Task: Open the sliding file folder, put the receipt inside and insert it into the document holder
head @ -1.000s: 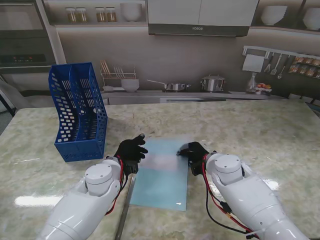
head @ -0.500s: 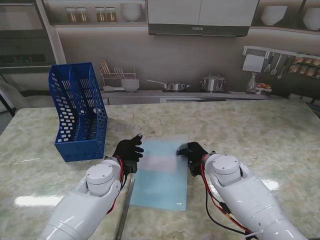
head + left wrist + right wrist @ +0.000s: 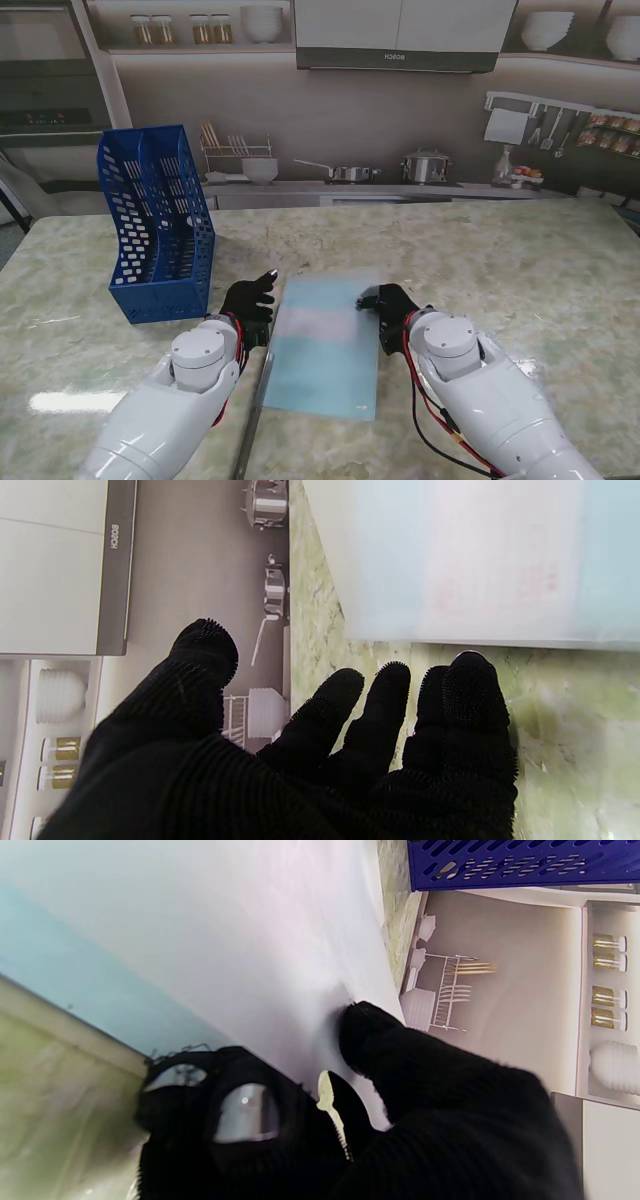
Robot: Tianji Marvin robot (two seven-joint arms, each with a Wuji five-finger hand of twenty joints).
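The pale blue translucent file folder [image 3: 325, 350] lies flat on the marble table between my hands. A whitish receipt [image 3: 320, 322] shows through it; the left wrist view shows the receipt [image 3: 500, 580] with faint red print. My right hand [image 3: 390, 305] pinches the folder's right far edge, thumb on top of the sheet [image 3: 200, 940] and fingers [image 3: 240, 1110] curled under. My left hand [image 3: 250, 300] is open just left of the folder, fingers [image 3: 380, 700] spread and off the sheet [image 3: 390, 555]. A grey slide bar [image 3: 252, 420] lies along the folder's left side, beside my left forearm.
The blue perforated document holder [image 3: 155, 225] stands upright at the far left of the table, its openings facing up; its wall [image 3: 520, 860] appears in the right wrist view. A kitchen counter with pots and a dish rack runs behind the table's far edge.
My left hand has drawn back to the left, off the folder's edge onto bare table. The right hand keeps its pinch on the right edge, and the folder has shifted slightly.
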